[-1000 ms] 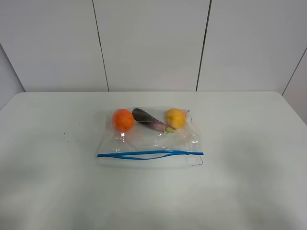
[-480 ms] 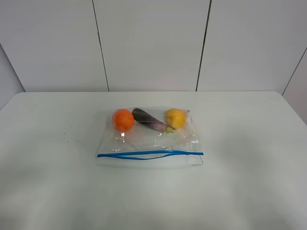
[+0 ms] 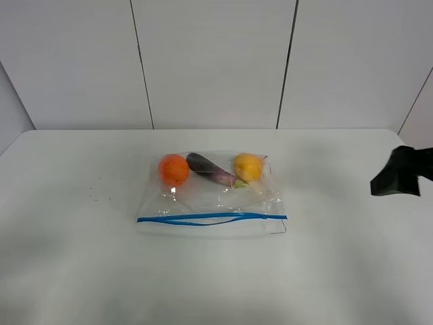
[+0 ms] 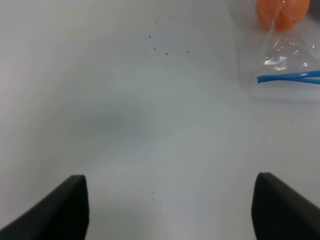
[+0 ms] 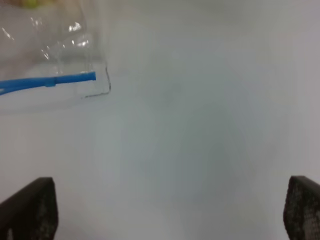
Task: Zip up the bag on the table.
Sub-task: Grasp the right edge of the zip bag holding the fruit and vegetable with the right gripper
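The clear bag (image 3: 211, 196) lies flat in the middle of the white table (image 3: 74, 264). An orange, a purple vegetable and a yellow fruit sit along its far side. Its blue seal strip (image 3: 211, 217) runs along the near edge and bows apart near the middle. My right gripper (image 3: 398, 175) shows as a dark shape at the right edge, well right of the bag. In the right wrist view the right gripper (image 5: 167, 212) is open over bare table, the strip's end (image 5: 47, 82) ahead. My left gripper (image 4: 170, 210) is open too, apart from the bag's corner (image 4: 285, 60).
White wall panels (image 3: 213, 61) rise behind the table's far edge. A few dark specks (image 3: 98, 191) dot the tabletop left of the bag, and the left wrist view shows these specks (image 4: 160, 47) too.
The right arm has come into the exterior high view from the right edge. The bag and its contents have not moved.
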Action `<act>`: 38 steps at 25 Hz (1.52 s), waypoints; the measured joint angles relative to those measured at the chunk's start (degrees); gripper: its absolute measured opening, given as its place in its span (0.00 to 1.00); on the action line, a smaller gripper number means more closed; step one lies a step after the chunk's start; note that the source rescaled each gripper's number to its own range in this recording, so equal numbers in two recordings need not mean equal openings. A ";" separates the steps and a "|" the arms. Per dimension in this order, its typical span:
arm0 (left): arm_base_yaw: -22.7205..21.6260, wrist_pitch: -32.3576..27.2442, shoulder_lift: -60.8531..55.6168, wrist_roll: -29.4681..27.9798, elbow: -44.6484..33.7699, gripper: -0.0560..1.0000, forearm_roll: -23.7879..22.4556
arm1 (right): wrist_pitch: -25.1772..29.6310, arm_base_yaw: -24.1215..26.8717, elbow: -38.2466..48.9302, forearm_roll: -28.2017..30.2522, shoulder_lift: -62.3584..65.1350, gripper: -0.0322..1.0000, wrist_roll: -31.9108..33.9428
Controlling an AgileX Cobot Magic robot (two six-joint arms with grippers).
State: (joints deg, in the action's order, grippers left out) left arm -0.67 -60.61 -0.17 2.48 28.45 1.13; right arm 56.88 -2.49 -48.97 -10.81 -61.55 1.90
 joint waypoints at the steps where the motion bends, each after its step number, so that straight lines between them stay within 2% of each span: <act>1: 0.00 0.00 0.00 0.00 0.00 1.00 0.00 | -0.58 0.00 -1.06 -0.66 -3.50 1.00 -0.56; 7: 0.00 0.00 0.00 0.00 0.00 1.00 0.00 | -6.36 0.00 -6.45 -7.73 -20.24 1.00 -8.16; 13: 0.00 0.00 0.00 0.00 0.00 1.00 0.00 | -12.89 0.00 -7.02 -21.69 -33.76 1.00 -22.80; 19: 0.00 0.00 0.00 0.00 0.00 1.00 0.00 | -13.97 0.00 -7.21 -39.10 -45.60 1.00 -40.67; 20: 0.00 0.00 0.00 0.00 0.00 1.00 0.00 | -13.97 0.00 -7.21 -39.10 -45.60 1.00 -40.67; 23: 0.00 0.00 0.00 0.00 0.00 1.00 0.00 | -12.09 0.00 -8.45 -47.54 -49.86 1.00 -49.85; 25: 0.00 0.00 0.00 0.00 0.00 1.00 0.00 | -10.92 0.00 -9.87 -51.52 -51.91 1.00 -53.33; 33: 0.00 0.00 0.00 0.00 0.00 1.00 0.00 | -2.50 0.18 -15.85 -55.61 -58.68 1.00 -58.73; 38: 0.00 0.00 0.00 0.00 0.00 1.00 0.00 | 3.48 3.96 -15.93 -59.31 -61.54 0.96 -61.28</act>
State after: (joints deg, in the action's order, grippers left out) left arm -0.67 -60.61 -0.17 2.48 28.45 1.13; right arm 60.35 1.47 -64.91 -70.11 -123.09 -59.38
